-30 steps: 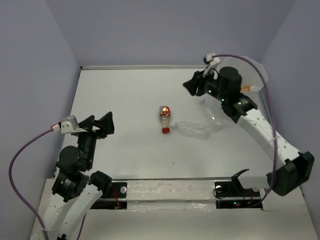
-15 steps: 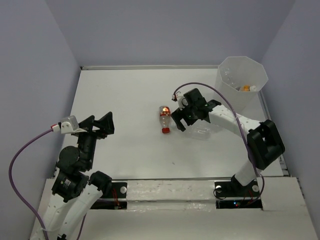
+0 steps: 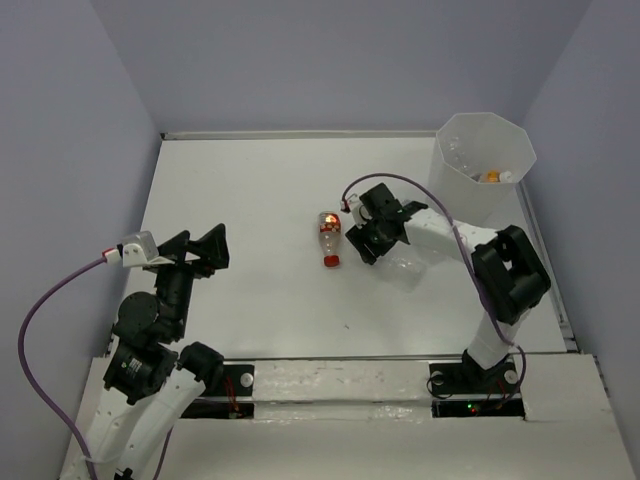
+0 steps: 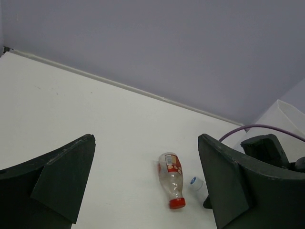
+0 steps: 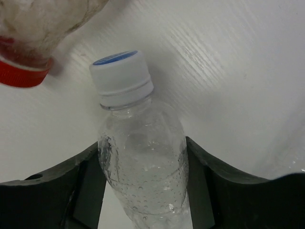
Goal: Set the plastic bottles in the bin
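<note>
A clear crinkled bottle (image 3: 405,265) with a white, blue-topped cap (image 5: 121,78) lies on the white table right of centre. My right gripper (image 3: 365,237) is low over its neck end. In the right wrist view the gripper (image 5: 142,145) has both fingers pressed against the bottle's shoulder (image 5: 143,162). A red-capped bottle (image 3: 328,238) with a red-orange label lies just left of it, also in the left wrist view (image 4: 172,185). The tall translucent bin (image 3: 484,165) stands at the far right with bottles inside. My left gripper (image 3: 205,247) is open and empty at the near left (image 4: 147,191).
The red-capped bottle's cap (image 5: 21,76) lies close beside the clear bottle's cap. The right arm's purple cable (image 3: 400,185) loops above the gripper. The table's back edge meets the wall (image 3: 300,133). The bin also shows at the right edge of the left wrist view (image 4: 286,119).
My right arm swung from the bin down to the clear bottle on the table and set its fingers round the bottle's shoulder. The left arm has not moved.
</note>
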`<state>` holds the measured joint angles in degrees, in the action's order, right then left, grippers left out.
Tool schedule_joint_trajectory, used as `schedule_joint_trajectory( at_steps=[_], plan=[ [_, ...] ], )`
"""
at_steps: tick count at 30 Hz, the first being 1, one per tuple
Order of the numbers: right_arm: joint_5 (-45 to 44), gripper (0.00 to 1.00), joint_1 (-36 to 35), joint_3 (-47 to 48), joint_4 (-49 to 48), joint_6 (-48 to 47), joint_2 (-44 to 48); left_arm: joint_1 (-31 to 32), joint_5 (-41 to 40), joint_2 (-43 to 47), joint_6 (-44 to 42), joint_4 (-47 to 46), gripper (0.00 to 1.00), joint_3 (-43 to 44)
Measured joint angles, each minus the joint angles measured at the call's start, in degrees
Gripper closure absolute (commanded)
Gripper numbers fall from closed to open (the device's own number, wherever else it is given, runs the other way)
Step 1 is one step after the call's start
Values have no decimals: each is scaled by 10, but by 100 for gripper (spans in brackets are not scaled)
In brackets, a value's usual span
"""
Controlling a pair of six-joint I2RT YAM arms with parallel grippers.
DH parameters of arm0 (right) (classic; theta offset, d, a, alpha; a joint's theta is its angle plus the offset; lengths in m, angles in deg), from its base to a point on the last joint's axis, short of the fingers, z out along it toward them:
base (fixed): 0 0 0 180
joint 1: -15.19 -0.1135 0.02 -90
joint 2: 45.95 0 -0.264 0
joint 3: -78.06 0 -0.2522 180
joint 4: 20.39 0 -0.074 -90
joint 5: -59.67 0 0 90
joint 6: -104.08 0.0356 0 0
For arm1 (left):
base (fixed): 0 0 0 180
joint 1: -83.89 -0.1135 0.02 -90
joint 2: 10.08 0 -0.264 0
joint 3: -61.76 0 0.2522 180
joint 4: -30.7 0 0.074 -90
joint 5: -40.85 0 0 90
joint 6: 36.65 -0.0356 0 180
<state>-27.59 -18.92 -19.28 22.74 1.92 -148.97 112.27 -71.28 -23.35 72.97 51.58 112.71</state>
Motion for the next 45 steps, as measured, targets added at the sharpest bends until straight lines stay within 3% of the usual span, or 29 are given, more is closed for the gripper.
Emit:
schedule_joint_trajectory(
  at_steps=[7, 11, 16, 25, 31, 34, 35, 37, 38, 39, 45],
  plan=[
    [-26, 59, 0, -24, 5, 43, 130, 0, 8, -1, 0, 0, 1, 0],
    [-90, 59, 1, -11, -22, 76, 220, 0, 8, -1, 0, 0, 1, 0],
    [-179, 60, 40, 29, -151, 101, 302, 0, 8, -1, 0, 0, 1, 0],
    [-254, 63, 228, 106, -387, 124, 307, 0, 7, 8, 0, 0, 1, 0],
    [-263, 64, 312, 101, -439, 146, 248, 0, 7, 12, 0, 0, 1, 0],
    [-257, 57, 344, 75, -439, 168, 234, 0, 7, 12, 0, 0, 1, 0],
    [-257, 41, 351, 66, -439, 174, 232, 0, 7, 12, 0, 0, 1, 0],
    [-259, 19, 363, 52, -439, 183, 230, 0, 7, 12, 0, 0, 1, 0],
    [-259, 4, 372, 42, -440, 192, 231, 1, 7, 12, 0, 0, 1, 0],
    [-259, 0, 376, 38, -438, 201, 231, 1, 7, 12, 0, 0, 1, 0],
    [-240, 0, 386, 43, -406, 230, 239, 1, 7, 11, 0, 0, 1, 0]
  ],
)
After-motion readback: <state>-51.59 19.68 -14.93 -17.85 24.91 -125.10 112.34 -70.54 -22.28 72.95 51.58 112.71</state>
